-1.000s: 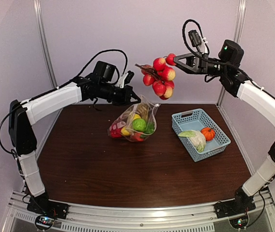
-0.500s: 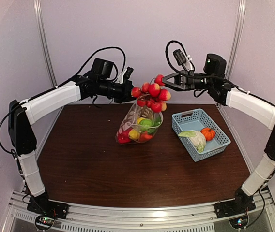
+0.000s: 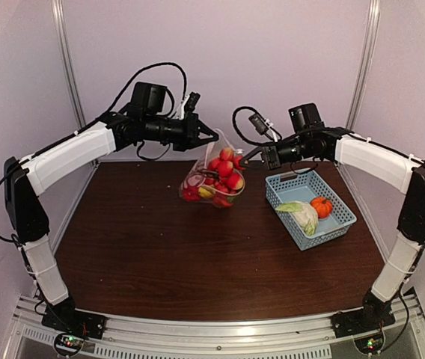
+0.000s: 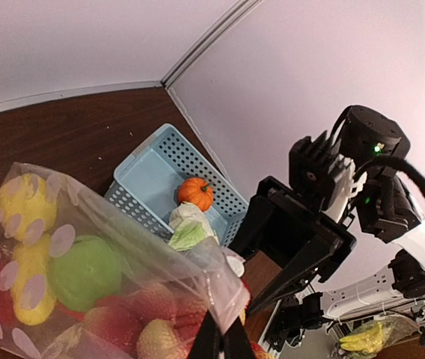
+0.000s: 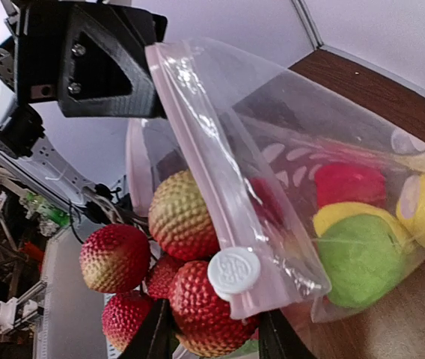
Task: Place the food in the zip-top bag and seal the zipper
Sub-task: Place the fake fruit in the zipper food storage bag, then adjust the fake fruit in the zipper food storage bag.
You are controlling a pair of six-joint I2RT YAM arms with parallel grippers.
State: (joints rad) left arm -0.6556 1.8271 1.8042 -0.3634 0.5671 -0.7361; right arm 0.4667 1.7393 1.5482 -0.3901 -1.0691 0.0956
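While your left gripper (image 3: 211, 136) pinches the rim of the zip-top bag (image 3: 194, 187) and your right gripper (image 3: 247, 158) starts to let go of the apple cluster (image 3: 225, 166) at the bag's mouth, releasing early could snag apples on the zipper (image 5: 201, 157) and spill them beside the bag.

zip-top bag (image 3: 196, 182) left of basket (image 3: 302, 185)

Right gripper (image 5: 214, 342) tips behind red-yellow apples (image 5: 190, 299).
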